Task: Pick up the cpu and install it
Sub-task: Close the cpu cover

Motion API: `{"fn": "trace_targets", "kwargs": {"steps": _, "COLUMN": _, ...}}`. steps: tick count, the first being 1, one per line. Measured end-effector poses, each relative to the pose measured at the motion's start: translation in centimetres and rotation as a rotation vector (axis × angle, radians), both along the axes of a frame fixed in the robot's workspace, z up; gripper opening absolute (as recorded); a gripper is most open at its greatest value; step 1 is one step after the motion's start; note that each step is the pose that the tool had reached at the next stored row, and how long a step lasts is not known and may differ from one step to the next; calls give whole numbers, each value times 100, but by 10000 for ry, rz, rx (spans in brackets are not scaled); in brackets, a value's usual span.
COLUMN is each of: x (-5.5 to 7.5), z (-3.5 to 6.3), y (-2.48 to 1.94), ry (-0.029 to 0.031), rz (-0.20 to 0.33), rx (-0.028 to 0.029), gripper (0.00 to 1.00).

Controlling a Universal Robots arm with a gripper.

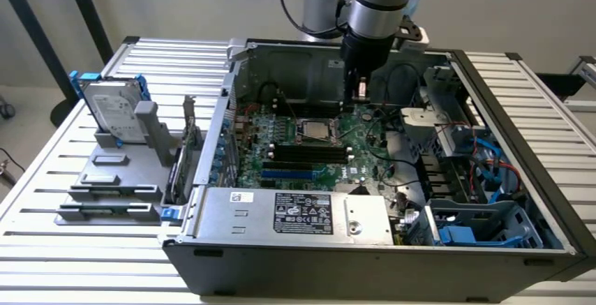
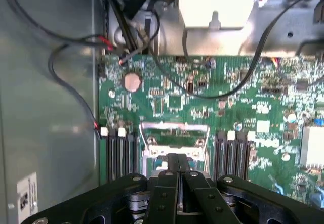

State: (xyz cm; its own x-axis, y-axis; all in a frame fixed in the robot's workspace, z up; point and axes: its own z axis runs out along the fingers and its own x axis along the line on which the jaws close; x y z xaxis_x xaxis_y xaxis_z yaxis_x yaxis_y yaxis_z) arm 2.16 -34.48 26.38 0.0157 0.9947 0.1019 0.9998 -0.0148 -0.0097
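The gripper (image 1: 359,97) hangs clenched and empty above the motherboard (image 1: 368,141). The cpu (image 1: 317,129), seemingly seated already, lies just toward the exterior view's left of it.

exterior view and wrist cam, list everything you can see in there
table: one, white slatted, under everything
computer case: one, grey, open, on the table
motherboard: one, green, inside the case
cpu: one, silver-grey, seemingly in the mid-board socket
power supply: one, silver, black label, case's near edge
hard drive: one, silver, blue bracket, standing in the stand
stand: one, grey, exterior view's left of the case
coin cell: one, silver, on the motherboard
cables: several, black, inside the case
gripper: one, black, shut, over the motherboard
arm: one, silver and blue
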Motion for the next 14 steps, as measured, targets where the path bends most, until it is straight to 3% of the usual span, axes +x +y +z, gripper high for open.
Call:
{"fn": "trace_targets", "kwargs": {"steps": 8, "x": 359, "z": 29, "y": -28, "ry": 38, "rz": 0, "rx": 50, "gripper": 11}}
{"fn": "trace_targets", "kwargs": {"steps": 14, "x": 443, "z": -22, "y": -28, "ry": 100, "rz": 4, "rx": 67, "gripper": 11}}
